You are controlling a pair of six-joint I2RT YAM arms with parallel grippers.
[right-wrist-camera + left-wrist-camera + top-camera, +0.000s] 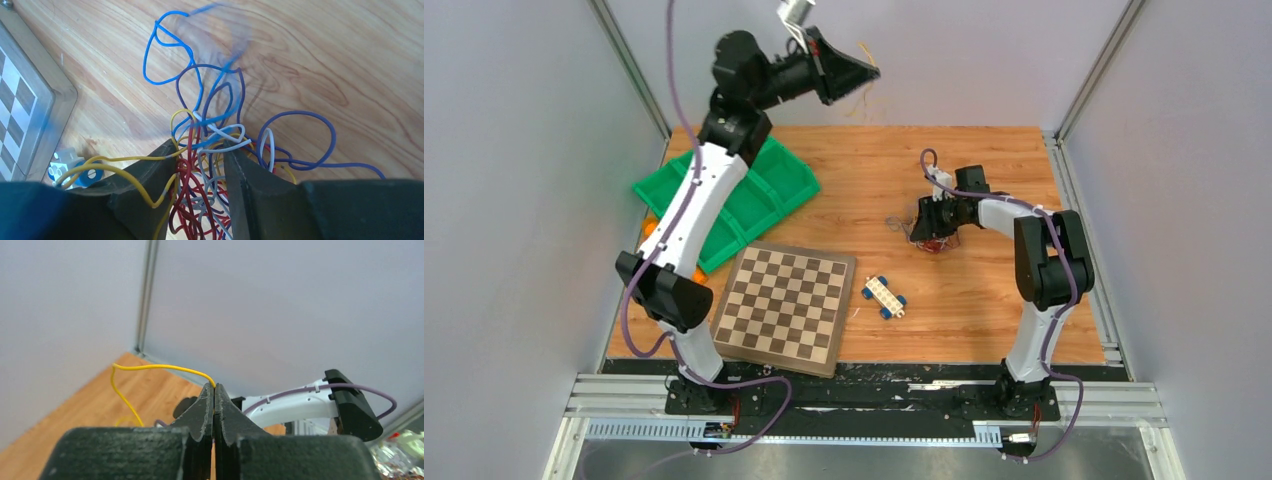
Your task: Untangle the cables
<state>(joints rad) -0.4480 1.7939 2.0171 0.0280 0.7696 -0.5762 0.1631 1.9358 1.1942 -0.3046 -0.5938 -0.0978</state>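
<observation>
Yellow strand [150,367] pinched at the very tips of left gripper [214,387], fingers pressed flat together; arches away from the tips, then drops toward the wooden table [984,310]. Top view: left gripper high up by the back wall, well above the table, strand dangling below it. Other cables [192,180] in a knotted clump on the table, right of centre: red, white, yellow, blue and purple loops. Right gripper [200,150] down on the clump, fingers part-way apart, red and white strands filling the gap; firm grip or not, cannot tell. Blue and purple loops splayed on the wood beyond the fingertips. Toy car [884,297] between chessboard [786,308] and clump, just beside the board; green tray [764,195] at far left under left arm
</observation>
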